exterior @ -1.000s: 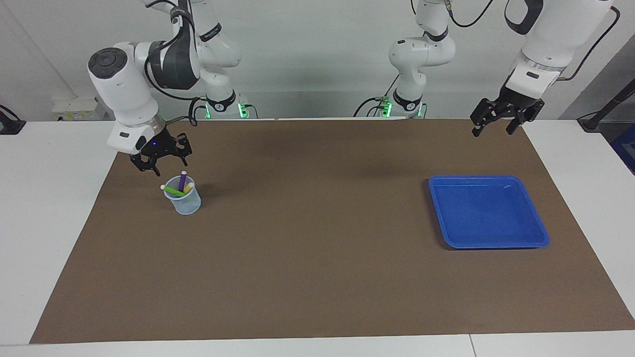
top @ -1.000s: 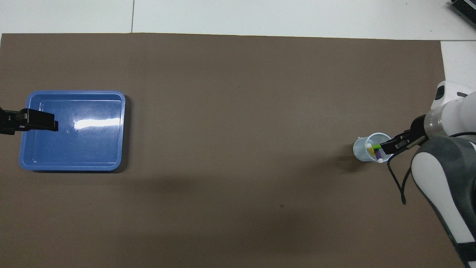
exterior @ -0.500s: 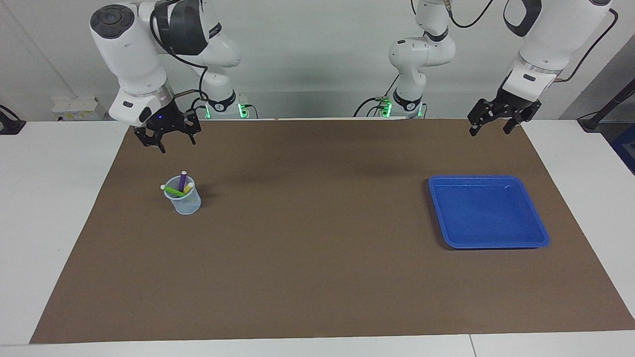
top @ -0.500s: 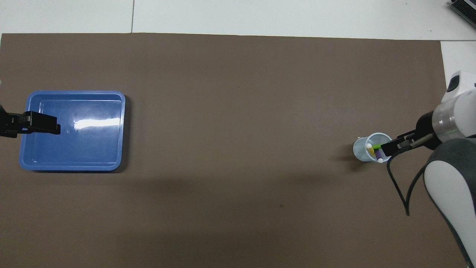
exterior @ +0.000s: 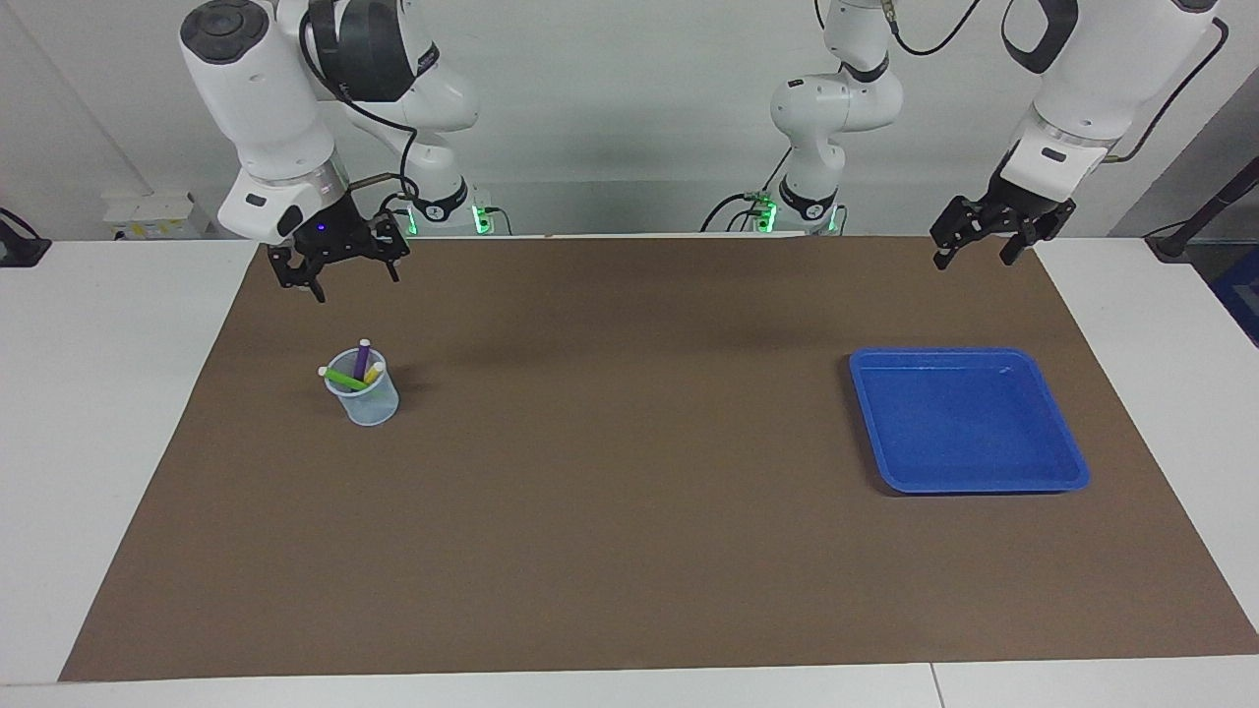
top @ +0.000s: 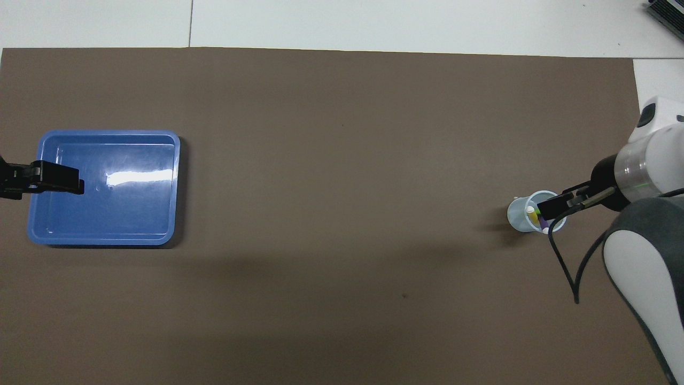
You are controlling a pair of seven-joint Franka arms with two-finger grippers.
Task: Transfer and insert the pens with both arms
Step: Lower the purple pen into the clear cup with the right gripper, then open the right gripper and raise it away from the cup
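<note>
In the facing view, your right claw (exterior: 339, 272) has climbed off the cup (exterior: 363, 395) and now hangs high over the brown mat (exterior: 629, 551), empty, its fingers spread wide. All three pens stay in the cup at the right arm's end of the bench: purple (exterior: 362, 358) upright, green (exterior: 342, 377) and yellow (exterior: 374, 373) leaning on the rim. Your left claw (exterior: 989, 244) waits wide and empty above the mat's corner, with the blue tray (exterior: 1066, 457) bare. In the overhead view, the right claw (top: 556, 202) only appears to cover the cup (top: 517, 215); the left claw (top: 56, 178) shows over the tray (top: 104, 238). That retreat leaves every pen in the cup, and the task is not yet complete.
</note>
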